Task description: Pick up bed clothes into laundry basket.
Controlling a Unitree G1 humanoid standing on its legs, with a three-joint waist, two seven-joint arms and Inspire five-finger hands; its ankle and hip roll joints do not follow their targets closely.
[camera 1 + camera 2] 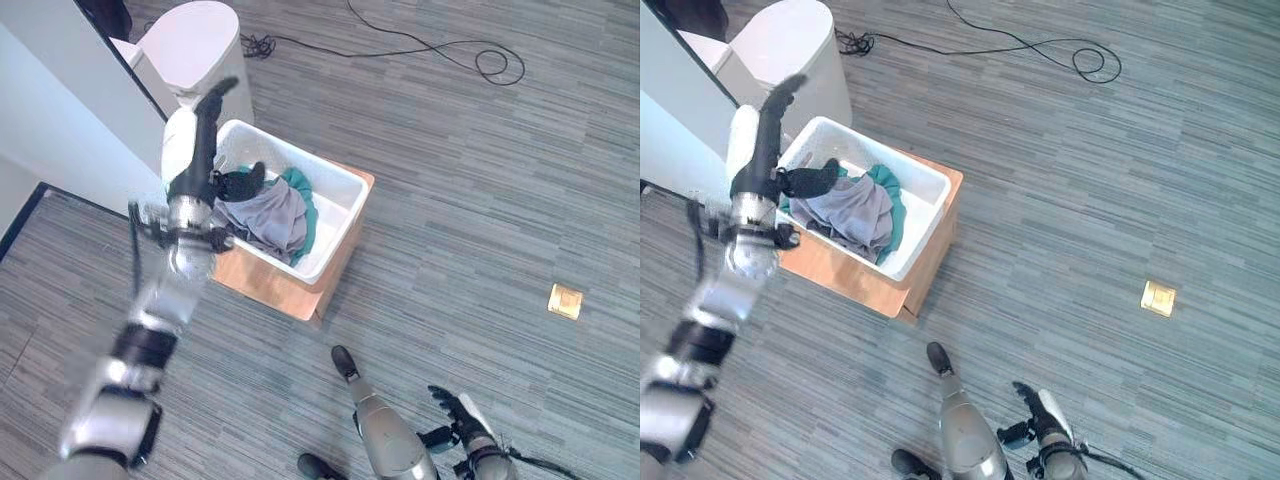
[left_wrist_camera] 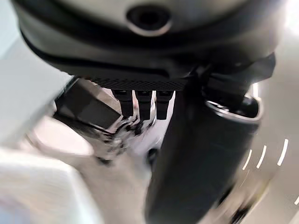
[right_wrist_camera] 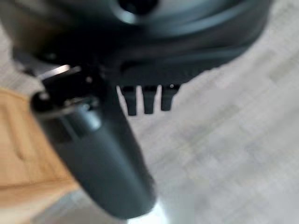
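A white bin (image 1: 195,50) stands beside the basket (image 1: 340,200) on its wooden stand (image 1: 270,285); grey and green clothes (image 1: 275,215) lie heaped inside. The left robot hand (image 1: 240,183) touches them, grip unclear; the right robot hand (image 1: 455,408) hangs relaxed.

perhaps an office: grey carpet tiles (image 1: 480,180).

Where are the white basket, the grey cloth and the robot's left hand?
White basket (image 1: 338,192), left eye view, on its bare inner wall.
Grey cloth (image 1: 272,218), left eye view, on its middle fold.
Left hand (image 1: 238,183), left eye view, on its dark palm.
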